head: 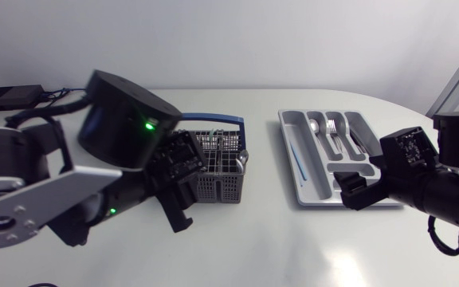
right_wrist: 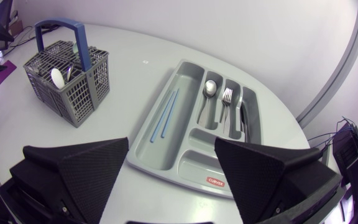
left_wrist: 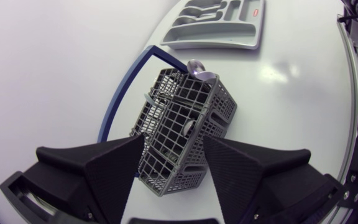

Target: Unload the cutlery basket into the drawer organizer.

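- Your left gripper [left_wrist: 173, 149] stands wide open, its fingers either side of the near end of the cutlery basket [left_wrist: 185, 112]; it grips nothing.
- Your right gripper [right_wrist: 171, 149] is also spread wide and empty, above the near end of the drawer organizer [right_wrist: 199, 163].
- The basket, blue handle [right_wrist: 58, 28] upright, sits on the table [head: 261, 239] on your left arm's side, apart from the organizer, with a standing spoon [left_wrist: 196, 67] and other cutlery inside.
- The organizer holds two blue sticks [right_wrist: 165, 115], a flat-lying spoon [right_wrist: 209, 93] and a fork [right_wrist: 227, 99], in separate compartments.
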Controlling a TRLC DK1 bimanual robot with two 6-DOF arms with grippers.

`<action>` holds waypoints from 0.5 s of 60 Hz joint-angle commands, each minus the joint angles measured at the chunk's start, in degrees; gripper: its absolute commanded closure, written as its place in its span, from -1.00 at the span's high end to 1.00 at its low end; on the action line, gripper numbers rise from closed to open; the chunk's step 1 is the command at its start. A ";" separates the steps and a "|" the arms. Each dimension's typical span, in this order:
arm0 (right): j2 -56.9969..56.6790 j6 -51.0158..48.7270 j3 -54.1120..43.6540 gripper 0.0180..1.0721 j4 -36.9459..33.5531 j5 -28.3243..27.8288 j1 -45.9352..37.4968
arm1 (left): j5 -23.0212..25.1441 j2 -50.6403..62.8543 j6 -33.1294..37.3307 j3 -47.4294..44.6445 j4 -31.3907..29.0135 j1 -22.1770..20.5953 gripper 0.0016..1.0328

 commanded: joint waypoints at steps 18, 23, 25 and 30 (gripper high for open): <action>-0.29 -1.54 -2.14 0.90 0.25 0.23 0.33 | 17.02 -2.90 15.03 -7.22 4.03 6.71 0.34; -0.29 -1.63 -2.40 0.90 0.60 0.23 0.24 | 17.37 -2.55 17.76 -8.98 7.37 7.06 0.33; -0.20 -1.63 -2.49 0.90 0.69 0.23 0.24 | 17.46 -2.11 18.46 -9.24 7.90 7.14 0.33; -0.12 -1.98 -2.84 0.90 1.30 0.23 0.33 | 17.46 -0.27 19.16 -8.62 8.60 7.94 0.34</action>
